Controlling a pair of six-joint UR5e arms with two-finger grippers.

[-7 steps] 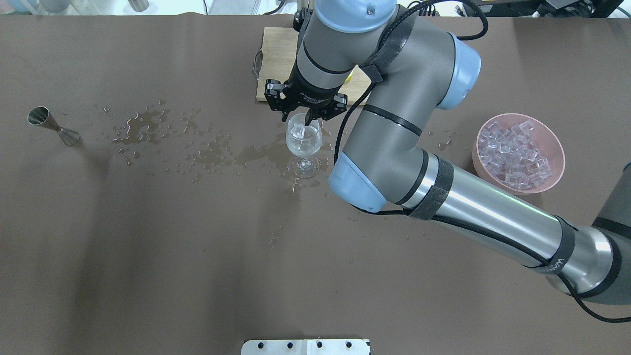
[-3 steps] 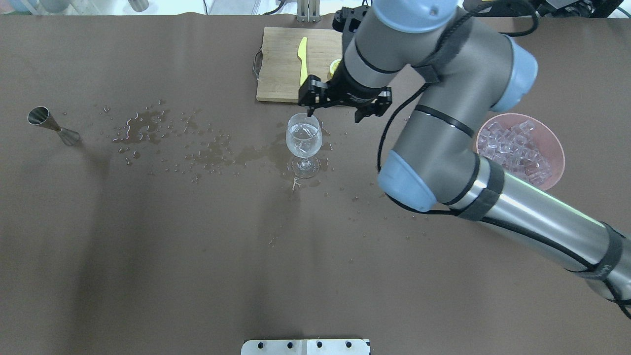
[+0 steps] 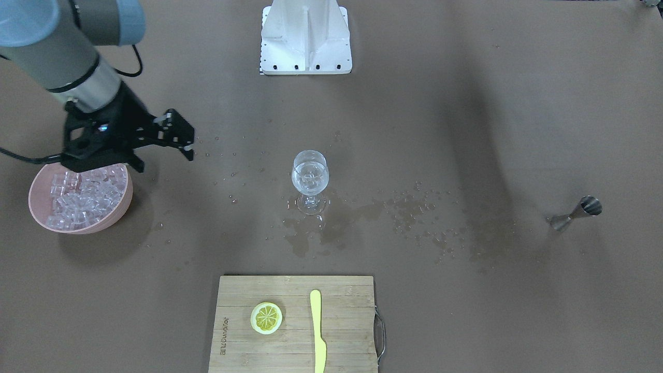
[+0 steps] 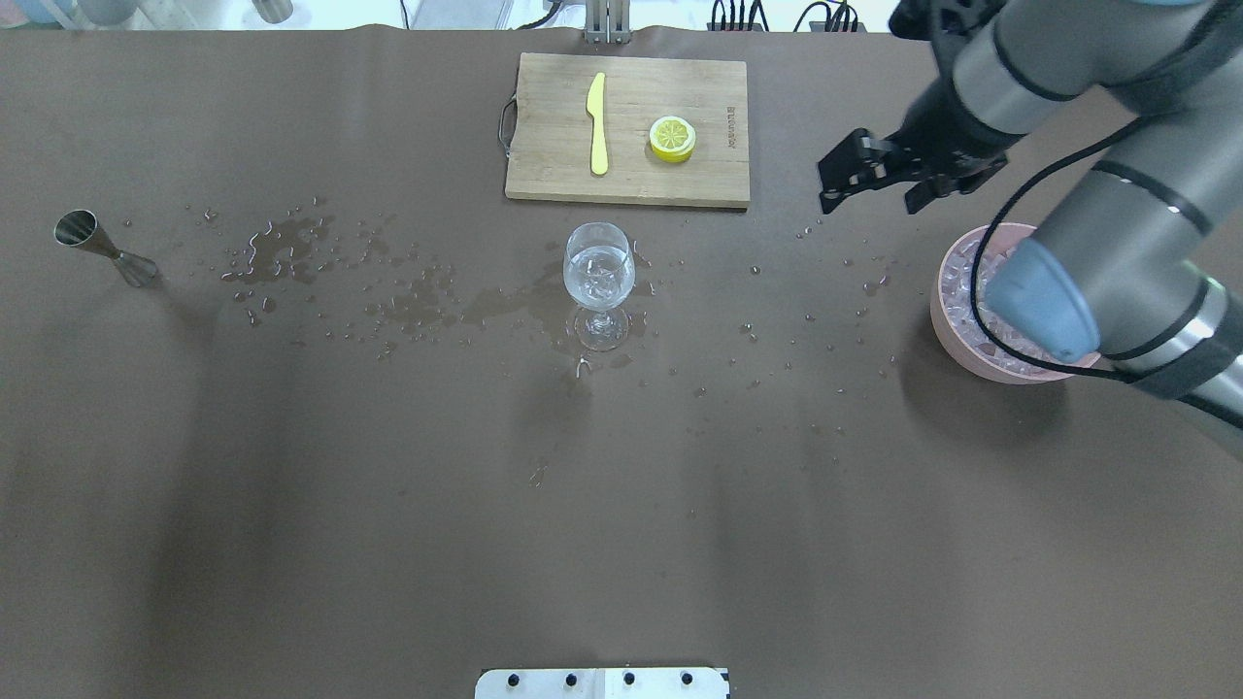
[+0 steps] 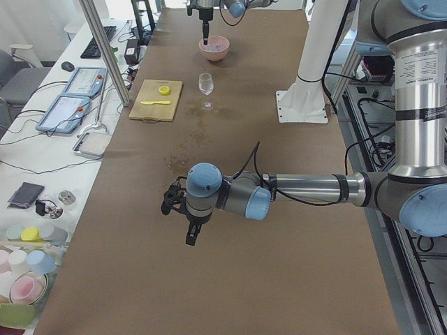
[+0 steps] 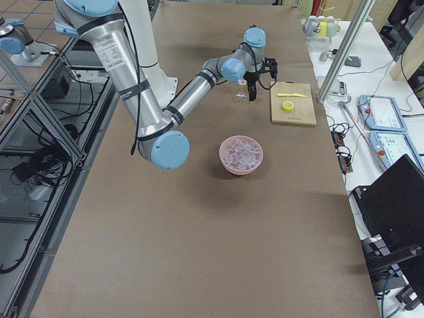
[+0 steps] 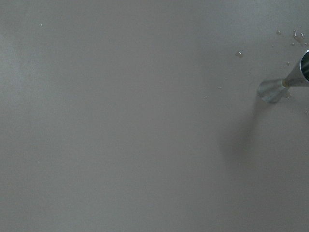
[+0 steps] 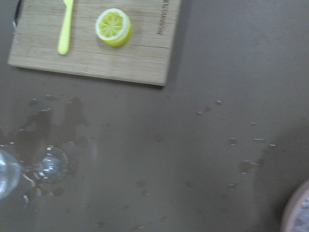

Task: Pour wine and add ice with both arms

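Observation:
A wine glass [image 4: 599,272] stands mid-table with a little clear wine and ice in its bowl; it also shows in the front view [image 3: 310,176]. A pink bowl [image 3: 36,199] holds many clear ice cubes [image 3: 85,197]. My right gripper [image 4: 874,189] is open and empty, in the air just beyond the bowl's far rim [image 4: 947,291] and well right of the glass; in the front view the gripper [image 3: 163,155] is above the bowl's edge. My left gripper [image 5: 188,227] shows only in the exterior left view, in the air over bare table; I cannot tell its state.
A wooden board [image 4: 544,146] at the far edge carries a yellow knife [image 4: 597,121] and a lemon slice [image 4: 672,138]. A steel jigger [image 4: 97,248] stands upright at the far left. Spilled water [image 4: 291,248] spreads from the jigger to the glass.
My right gripper has moved from above the glass to the right, to the pink bowl. The board with knife and lemon is uncovered. The glass has not moved.

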